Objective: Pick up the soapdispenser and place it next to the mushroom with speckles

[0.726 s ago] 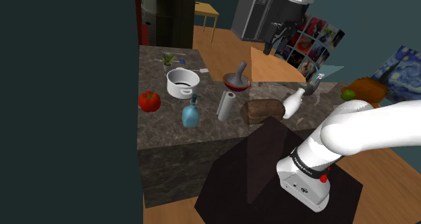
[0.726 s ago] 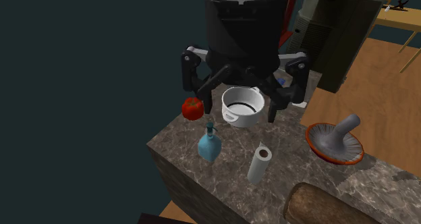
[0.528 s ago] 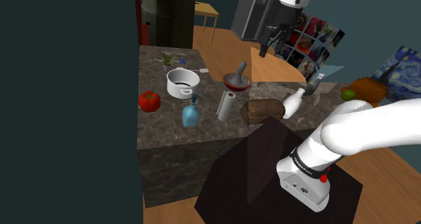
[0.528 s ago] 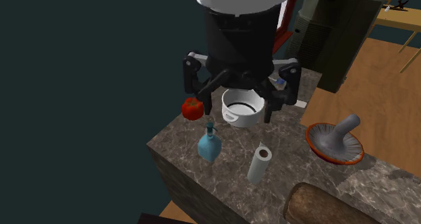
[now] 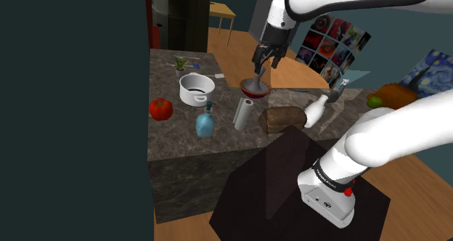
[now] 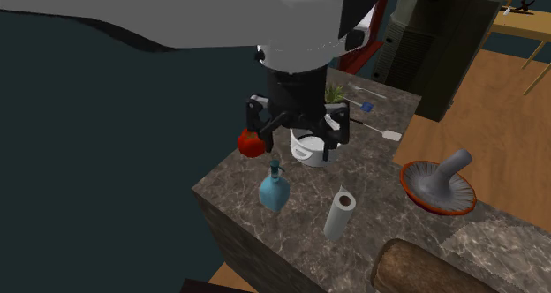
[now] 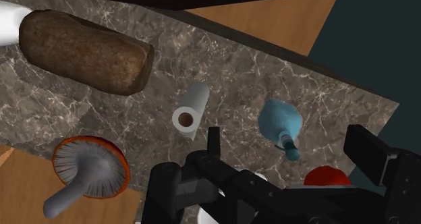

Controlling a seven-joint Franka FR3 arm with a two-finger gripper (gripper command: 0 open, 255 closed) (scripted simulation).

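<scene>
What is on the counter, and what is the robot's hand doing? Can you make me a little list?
gripper: open, holding nothing, up above the counter
soap dispenser: blue, standing upright between the tomato and the paper towel roll
mushroom: red-brown cap, grey underside, tipped over, on the roll's other side from the dispenser
also there: white pot, loaf of bread
job: dispenser not yet grasped, not next to the mushroom

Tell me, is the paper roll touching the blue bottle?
Apart: the wrist view shows bare counter between roll and bottle.
</scene>
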